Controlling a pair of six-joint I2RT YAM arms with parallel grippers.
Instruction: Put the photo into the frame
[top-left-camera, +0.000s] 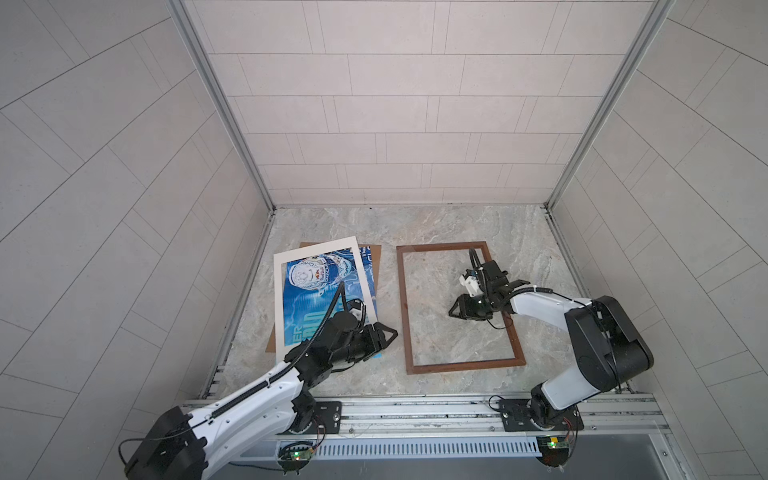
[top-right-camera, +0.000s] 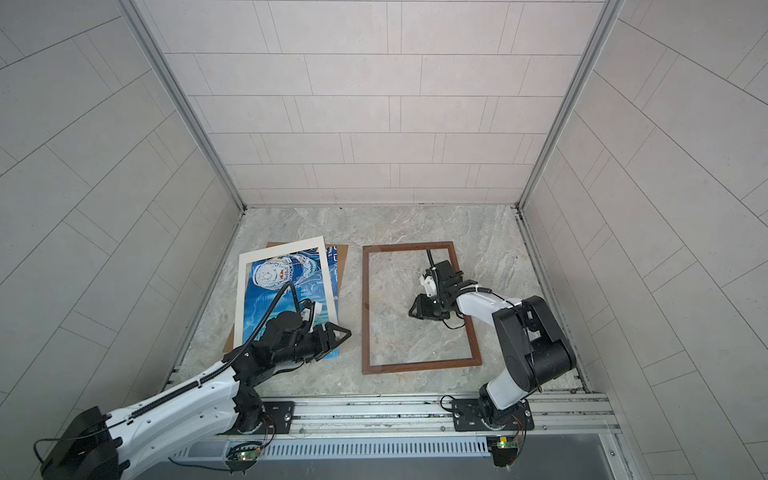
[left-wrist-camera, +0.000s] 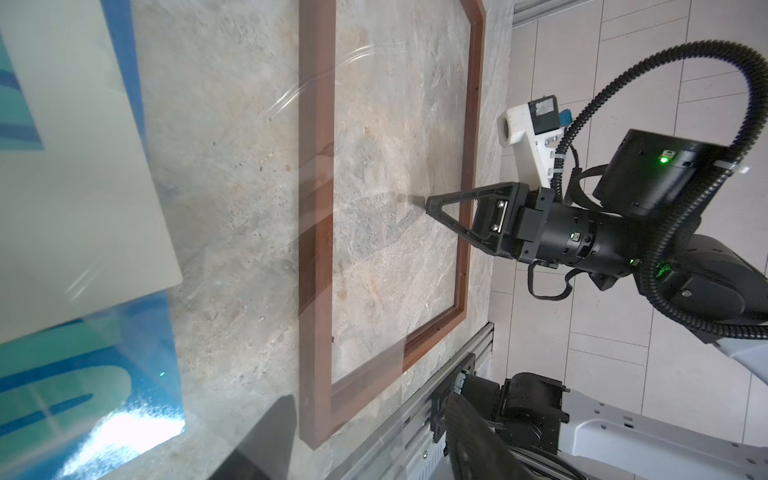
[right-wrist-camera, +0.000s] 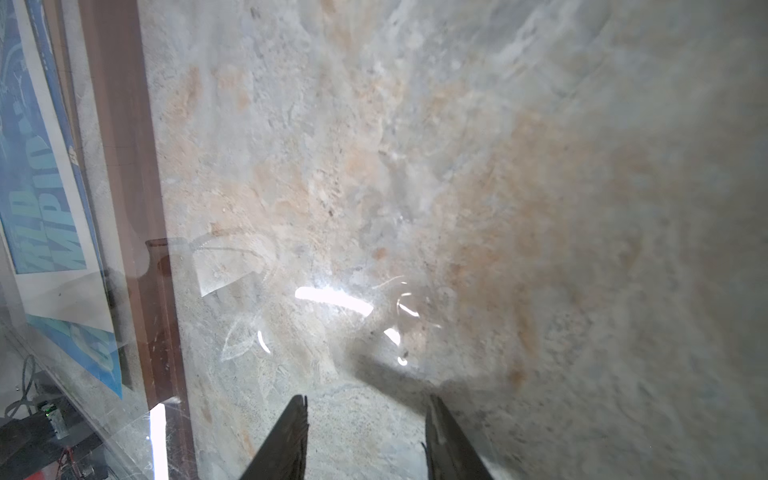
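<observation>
The photo (top-left-camera: 299, 303) lies left on the table (top-left-camera: 457, 224), long axis near-to-far, helmet far (white mat (top-left-camera: 280, 299) atop). A bare strip separates the frame (top-left-camera: 403, 311), right, where the right pincer (right-wrist-camera: 365, 415) gapes; left pincer (top-left-camera: 386, 334) at photo's near-right corner, state unclear.

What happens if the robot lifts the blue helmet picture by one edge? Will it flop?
Probably yes: the photo looks sheet-thin, so it likely droops. Its shiny surface may slip. The white mat lying on it could drag along.
</observation>
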